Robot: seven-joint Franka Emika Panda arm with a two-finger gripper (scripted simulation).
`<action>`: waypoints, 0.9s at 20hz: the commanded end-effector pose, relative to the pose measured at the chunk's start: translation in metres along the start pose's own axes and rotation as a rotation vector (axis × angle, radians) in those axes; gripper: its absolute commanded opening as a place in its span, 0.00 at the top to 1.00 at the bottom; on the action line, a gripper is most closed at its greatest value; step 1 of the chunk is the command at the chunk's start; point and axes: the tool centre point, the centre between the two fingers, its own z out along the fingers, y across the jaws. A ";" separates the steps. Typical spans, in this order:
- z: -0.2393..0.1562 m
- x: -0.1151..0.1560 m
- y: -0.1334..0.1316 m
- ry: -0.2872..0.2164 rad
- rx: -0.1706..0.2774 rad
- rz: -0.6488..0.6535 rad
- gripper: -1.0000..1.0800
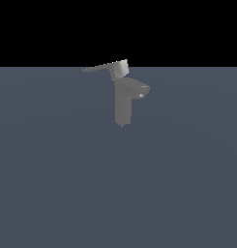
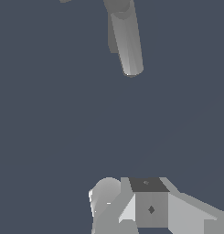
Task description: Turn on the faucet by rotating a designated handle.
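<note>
A small matte grey faucet (image 1: pixel 123 104), a tall rectangular column with a short stubby spout, stands upright on the flat slate-blue surface (image 1: pixel 52 184), a little above the middle of the exterior view. The spout juts toward the exterior view's right from near the top of the column. On top sits the thin, flat, lighter-grey lever handle (image 1: pixel 106 68) with its blocky cylindrical hub; the blade reaches out toward the exterior view's left, roughly level and slightly tilted. No arm shows in the exterior view. In the wrist view the faucet (image 2: pixel 127 43) appears as a grey column on the same surface (image 2: pixel 49 119), well apart from the pale grey blocky gripper (image 2: pixel 145 208) at the picture's edge. Only part of that gripper body shows, so I cannot tell whether the jaws are released or clenched; nothing appears to be grasped.
</note>
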 end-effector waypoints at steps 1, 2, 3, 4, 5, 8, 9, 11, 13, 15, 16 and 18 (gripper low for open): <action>0.000 0.000 0.000 0.000 0.000 0.000 1.00; 0.000 0.000 0.000 0.001 -0.001 0.000 1.00; -0.001 0.000 0.001 0.002 -0.003 0.001 1.00; -0.002 0.001 0.002 0.005 -0.007 0.002 1.00; -0.004 0.001 0.003 0.008 -0.013 0.004 1.00; -0.011 0.003 0.007 0.022 -0.033 0.009 1.00; -0.013 0.003 0.009 0.025 -0.038 0.010 1.00; -0.014 0.003 0.010 0.028 -0.043 0.009 1.00; -0.013 0.003 0.009 0.027 -0.042 0.009 1.00; -0.013 0.004 0.009 0.026 -0.039 0.013 1.00; -0.014 0.005 0.009 0.025 -0.038 0.016 1.00; -0.014 0.009 0.008 0.024 -0.034 0.028 1.00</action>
